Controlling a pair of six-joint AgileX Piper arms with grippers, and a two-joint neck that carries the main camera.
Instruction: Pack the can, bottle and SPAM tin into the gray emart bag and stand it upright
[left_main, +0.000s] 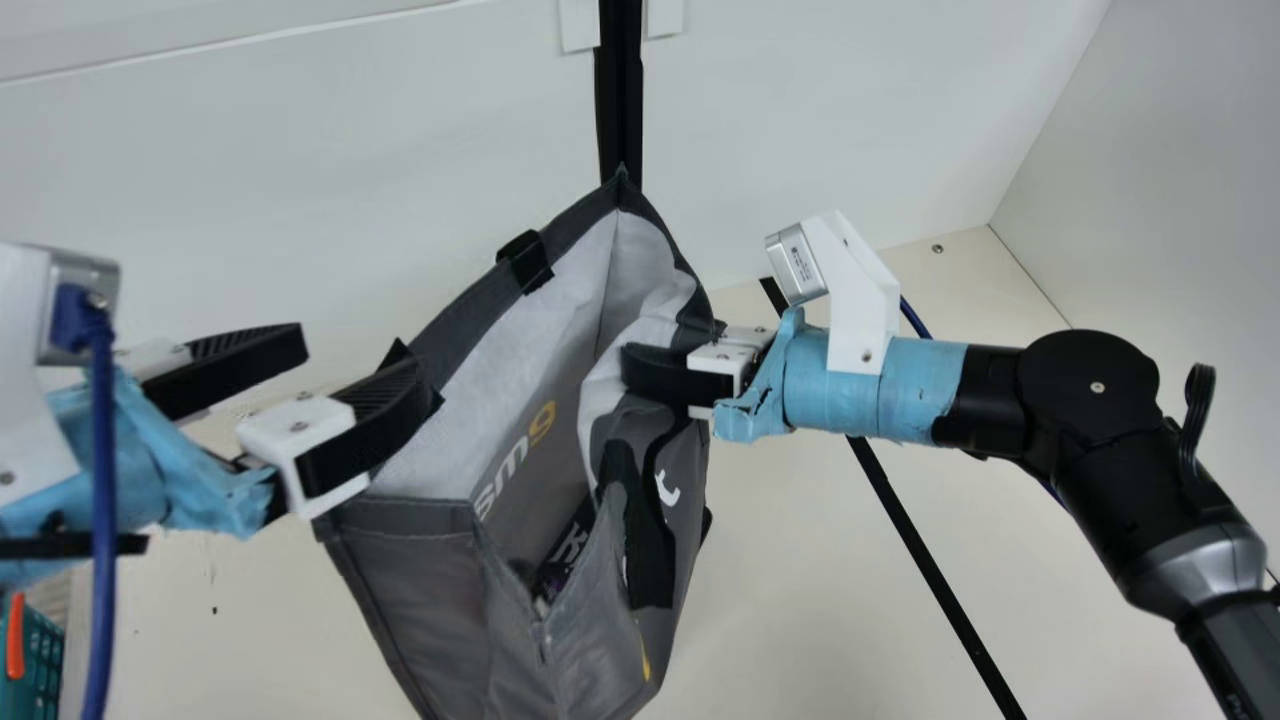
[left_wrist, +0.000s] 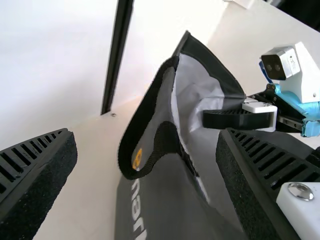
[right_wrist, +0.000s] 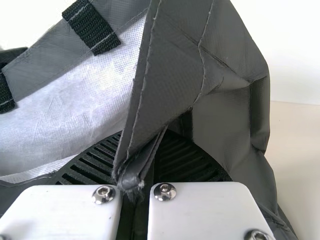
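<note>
Fingers of the right gripper (left_main: 632, 370): closed together on a fold of dark gray fabric at the rim of the gray emart bag (left_main: 415, 570), one finger inside its mouth.
Fingers of the left gripper (left_main: 366, 372): spread wide, nothing between them, one overlapping the bag's near rim in the main view; whether it touches, one cannot tell.
Bag mouth: gaping, pale lining (left_main: 545, 345) showing, a black strap end (left_main: 525, 262) on the rim.
Dark item with white print (left_main: 568, 548): low inside the bag; which of the goods it is, one cannot tell.
White wall: behind the bag, with a vertical black strip (left_main: 620, 110).
Teal basket (left_main: 40, 665): at the main view's lower left corner.
</note>
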